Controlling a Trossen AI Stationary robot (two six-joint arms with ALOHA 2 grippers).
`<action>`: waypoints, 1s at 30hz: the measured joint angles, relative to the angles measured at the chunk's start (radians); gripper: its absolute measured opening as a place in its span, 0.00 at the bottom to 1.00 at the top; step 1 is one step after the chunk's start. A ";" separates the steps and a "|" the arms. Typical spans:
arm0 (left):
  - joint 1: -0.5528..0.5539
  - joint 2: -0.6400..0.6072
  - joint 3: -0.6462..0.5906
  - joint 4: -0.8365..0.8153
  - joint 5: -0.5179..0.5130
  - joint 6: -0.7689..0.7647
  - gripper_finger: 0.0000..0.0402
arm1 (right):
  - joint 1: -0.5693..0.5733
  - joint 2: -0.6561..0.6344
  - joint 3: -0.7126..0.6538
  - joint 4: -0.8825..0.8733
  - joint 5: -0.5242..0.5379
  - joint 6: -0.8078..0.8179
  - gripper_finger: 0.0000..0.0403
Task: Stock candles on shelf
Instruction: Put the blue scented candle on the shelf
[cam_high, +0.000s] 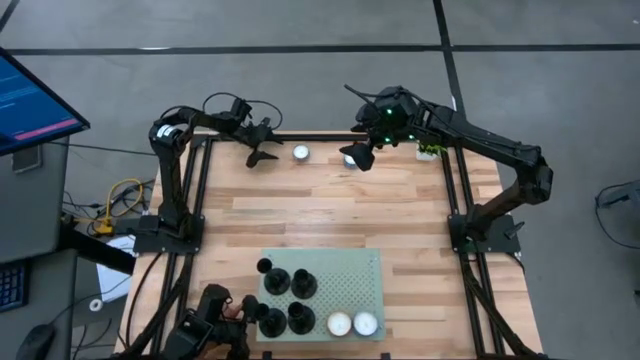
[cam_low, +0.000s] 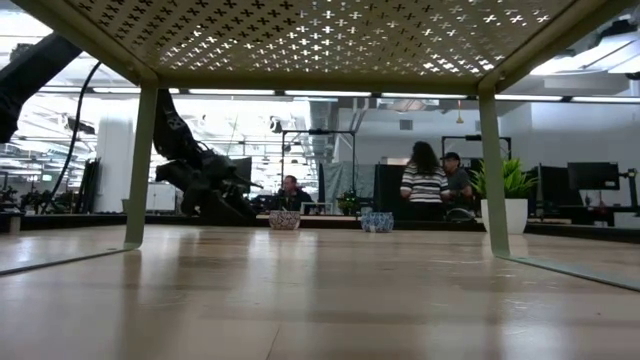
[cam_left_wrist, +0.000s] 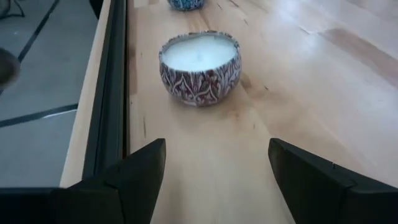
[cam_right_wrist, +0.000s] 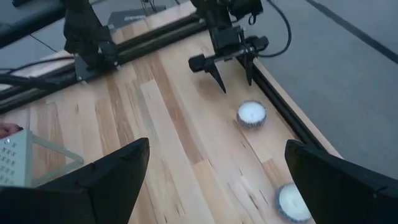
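Note:
Two candles stand on their bases at the table's far edge: a red-and-white patterned tin (cam_left_wrist: 200, 68) (cam_high: 301, 153) and a blue patterned one (cam_right_wrist: 293, 202) (cam_low: 377, 221) to its right. Two more candles (cam_high: 339, 323) (cam_high: 365, 323) stand on top of the pale green perforated shelf (cam_high: 345, 275) near the front edge. My left gripper (cam_left_wrist: 217, 180) (cam_high: 266, 145) is open, low over the table, just left of the red-and-white candle and pointing at it. My right gripper (cam_right_wrist: 217, 180) (cam_high: 358, 155) hangs open, high above the blue candle.
Several dark round objects (cam_high: 290, 300) crowd the shelf's left half. A black frame rail (cam_left_wrist: 112, 93) runs along the table's far edge beside the candles. Bare wooden tabletop (cam_high: 330, 215) lies between the candles and the shelf. People (cam_low: 425, 185) are in the room beyond.

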 joint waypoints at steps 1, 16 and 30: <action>0.001 0.000 0.000 0.000 0.008 0.000 0.71 | 0.000 0.000 0.000 0.009 0.000 0.000 0.91; 0.026 -0.014 0.000 0.010 0.027 -0.080 0.71 | -0.036 0.001 0.000 0.019 0.063 -0.016 0.91; 0.157 -0.332 -0.044 0.000 0.016 -0.268 0.71 | -0.222 0.178 0.001 -0.096 0.233 -0.055 0.91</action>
